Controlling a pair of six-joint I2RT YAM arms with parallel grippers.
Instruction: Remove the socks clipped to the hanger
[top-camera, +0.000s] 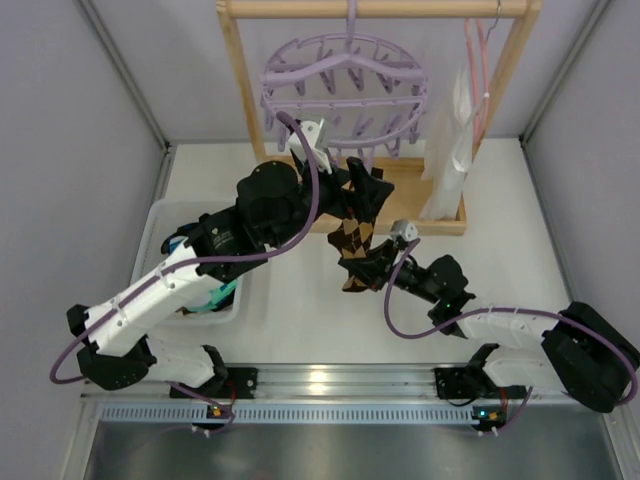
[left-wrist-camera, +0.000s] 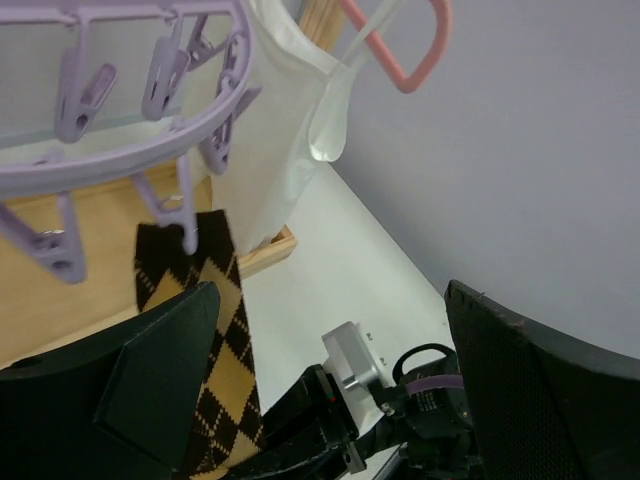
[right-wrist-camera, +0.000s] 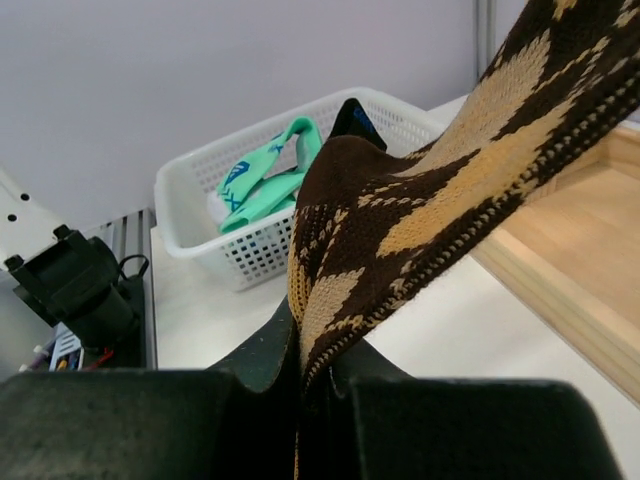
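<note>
The lavender ring hanger (top-camera: 345, 85) hangs from the wooden rack. A brown-black diamond check sock (top-camera: 352, 228) hangs from one of its pegs (left-wrist-camera: 187, 222); it also shows in the left wrist view (left-wrist-camera: 222, 330). My left gripper (top-camera: 357, 185) is open beside the sock's top, just under the peg, with its fingers (left-wrist-camera: 150, 390) wide apart. My right gripper (top-camera: 372, 268) is shut on the sock's lower end (right-wrist-camera: 400, 210), its jaws pinching the fabric (right-wrist-camera: 315, 375). Teal green socks (right-wrist-camera: 262, 180) lie in the basket.
A white basket (top-camera: 160, 215) stands at the left, under my left arm. The wooden rack's base (top-camera: 425, 195) is behind the sock. A pink wire hanger (top-camera: 480, 70) with a white garment (top-camera: 450, 150) hangs at the right.
</note>
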